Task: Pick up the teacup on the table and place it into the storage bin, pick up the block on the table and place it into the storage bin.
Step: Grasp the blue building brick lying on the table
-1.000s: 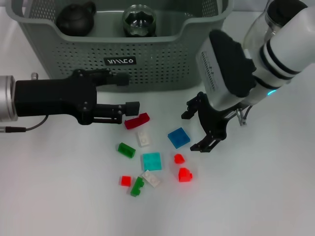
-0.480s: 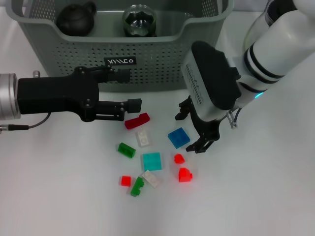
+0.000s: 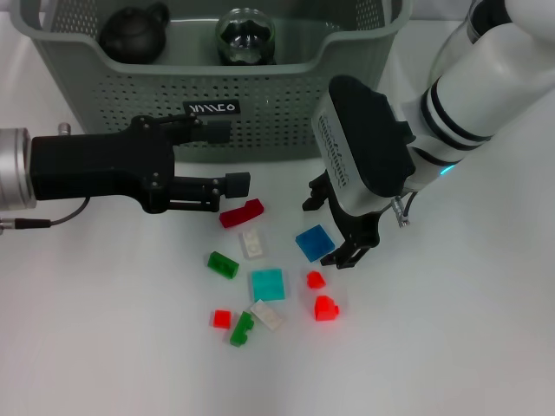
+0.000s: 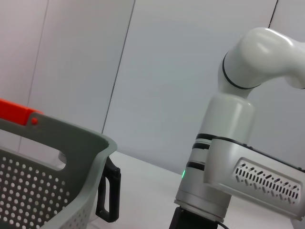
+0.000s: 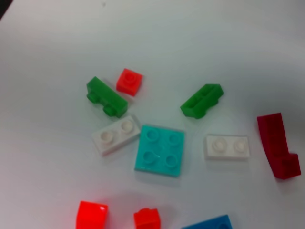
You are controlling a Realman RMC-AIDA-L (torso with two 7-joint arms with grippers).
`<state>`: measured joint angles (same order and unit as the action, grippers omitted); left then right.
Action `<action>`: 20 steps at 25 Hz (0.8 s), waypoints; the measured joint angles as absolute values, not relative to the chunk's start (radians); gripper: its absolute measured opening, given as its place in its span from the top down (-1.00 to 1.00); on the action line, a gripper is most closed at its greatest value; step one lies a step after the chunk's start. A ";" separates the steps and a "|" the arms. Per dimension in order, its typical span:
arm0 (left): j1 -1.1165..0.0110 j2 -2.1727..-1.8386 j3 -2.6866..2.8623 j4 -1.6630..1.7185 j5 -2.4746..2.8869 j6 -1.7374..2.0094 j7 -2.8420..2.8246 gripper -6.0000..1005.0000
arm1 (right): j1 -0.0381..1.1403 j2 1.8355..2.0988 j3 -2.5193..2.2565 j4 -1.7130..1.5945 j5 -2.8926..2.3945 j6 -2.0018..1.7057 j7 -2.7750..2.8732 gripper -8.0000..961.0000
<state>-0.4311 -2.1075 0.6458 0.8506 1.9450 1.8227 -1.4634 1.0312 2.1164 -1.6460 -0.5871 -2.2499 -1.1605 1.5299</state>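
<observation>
The blue block (image 3: 315,242) lies on the table (image 3: 451,347) among a scatter of small bricks, in front of the bin (image 3: 286,113). It is straddled by the right gripper (image 3: 331,232), whose fingers are spread apart with nothing between them; one tip is seen toward the bin, the other on the near side of the block. Whether the tips touch the table cannot be told.

The block step is judged to be in hand. A dark teapot (image 3: 132,33) and a glass teapot (image 3: 244,36) are seen inside the bin; no teacup is seen on the table, so that part is taken as done.

For the next move, the fingers would have to be closed on the blue block alone, then lifted and carried over the bin's dipped front rim.

Room is tight. Two red bricks (image 3: 316,279) lie just beside the near fingertip and could be nudged or caught. The teal plate (image 3: 268,284) and a white brick (image 3: 252,242) lie near on the other side. The left gripper (image 3: 227,159) is held raised before the bin wall, fingers apart and empty, well above the dark red brick (image 3: 241,212); the route to the bin's centre is partly taken up by it, so the right half of the rim is the freer way in.
</observation>
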 joint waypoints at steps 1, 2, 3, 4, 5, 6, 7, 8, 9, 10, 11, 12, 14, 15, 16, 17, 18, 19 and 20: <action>-0.431 -2.108 0.646 0.851 1.945 1.822 -1.463 -0.74 | 1.035 2.117 -1.646 -0.578 -2.250 -1.153 1.530 -0.67; -0.431 -2.108 0.646 0.851 1.945 1.822 -1.463 -0.74 | 1.040 2.119 -1.646 -0.568 -2.250 -1.146 1.530 -0.66; -0.432 -2.108 0.646 0.851 1.945 1.821 -1.463 -0.74 | 1.044 2.120 -1.646 -0.559 -2.250 -1.141 1.530 -0.65; -0.432 -2.108 0.646 0.850 1.945 1.820 -1.463 -0.74 | 1.047 2.121 -1.646 -0.552 -2.249 -1.137 1.530 -0.64; -0.432 -2.108 0.646 0.850 1.945 1.819 -1.463 -0.74 | 1.050 2.121 -1.646 -0.546 -2.248 -1.135 1.530 -0.63; -0.432 -2.109 0.646 0.850 1.945 1.818 -1.463 -0.74 | 1.052 2.121 -1.647 -0.544 -2.247 -1.135 1.530 -0.62; -0.432 -2.109 0.646 0.850 1.944 1.818 -1.463 -0.74 | 1.053 2.122 -1.648 -0.543 -2.242 -1.135 1.530 -0.61; -0.433 -2.109 0.646 0.850 1.944 1.817 -1.463 -0.74 | 1.053 2.122 -1.650 -0.543 -2.238 -1.135 1.530 -0.60; -0.433 -2.109 0.646 0.850 1.944 1.817 -1.463 -0.74 | 1.054 2.122 -1.656 -0.543 -2.228 -1.135 1.530 -0.56; -0.433 -2.109 0.646 0.850 1.944 1.816 -1.463 -0.74 | 1.054 2.121 -1.664 -0.543 -2.217 -1.136 1.530 -0.51; -0.433 -2.109 0.646 0.850 1.944 1.816 -1.463 -0.74 | 1.054 2.120 -1.673 -0.543 -2.208 -1.136 1.530 -0.46; -0.434 -2.109 0.646 0.850 1.944 1.815 -1.463 -0.74 | 1.054 2.119 -1.679 -0.543 -2.201 -1.136 1.530 -0.41; -0.434 -2.109 0.646 0.850 1.943 1.815 -1.463 -0.74 | 1.054 2.120 -1.694 -0.543 -2.194 -1.135 1.530 -0.36; -0.434 -2.109 0.646 0.850 1.943 1.815 -1.463 -0.74 | 1.054 2.120 -1.694 -0.543 -2.194 -1.135 1.530 -0.36; -0.434 -2.109 0.645 0.850 1.943 1.815 -1.463 -0.74 | 1.054 2.120 -1.696 -0.543 -2.194 -1.135 1.530 -0.35; -0.434 -2.109 0.644 0.850 1.943 1.815 -1.463 -0.74 | 1.054 2.121 -1.698 -0.543 -2.194 -1.135 1.530 -0.35; -0.434 -2.109 0.642 0.850 1.943 1.815 -1.463 -0.74 | 1.054 2.121 -1.699 -0.543 -2.194 -1.134 1.531 -0.35; -0.434 -2.109 0.641 0.850 1.943 1.815 -1.463 -0.74 | 1.054 2.122 -1.699 -0.543 -2.192 -1.133 1.531 -0.34; -0.434 -2.109 0.635 0.850 1.943 1.818 -1.463 -0.74 | 1.054 2.122 -1.699 -0.543 -2.190 -1.133 1.531 -0.34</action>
<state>-0.4342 -2.1092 0.6351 0.8498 1.9434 1.8178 -1.4633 1.0538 2.1218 -1.6989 -0.5430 -2.1900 -1.1330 1.5312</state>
